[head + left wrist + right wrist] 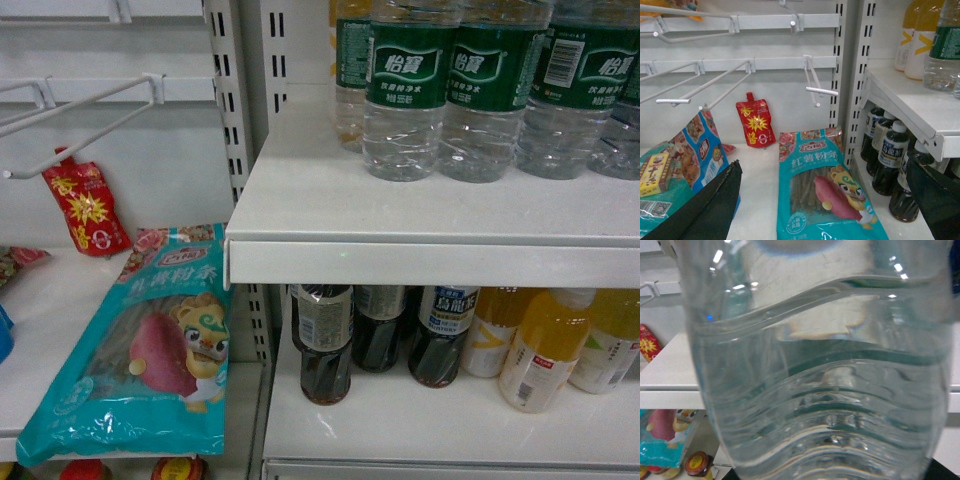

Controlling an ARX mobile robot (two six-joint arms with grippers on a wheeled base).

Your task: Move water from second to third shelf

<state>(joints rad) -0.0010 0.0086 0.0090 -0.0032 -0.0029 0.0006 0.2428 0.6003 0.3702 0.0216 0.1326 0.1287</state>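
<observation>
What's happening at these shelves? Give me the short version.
A two-armed robot faces store shelving. The right wrist camera is filled by a clear ribbed water bottle seen very close up; the right tool itself cannot be made out, so a grip is unconfirmed. More green-labelled water bottles stand on the white shelf above the dark bottles. The left tool hangs open and empty over the teal snack packet.

Water bottle [405,90] label reads 怡寶; teal noodle bag [826,195] reads 红薯粉条.
</observation>
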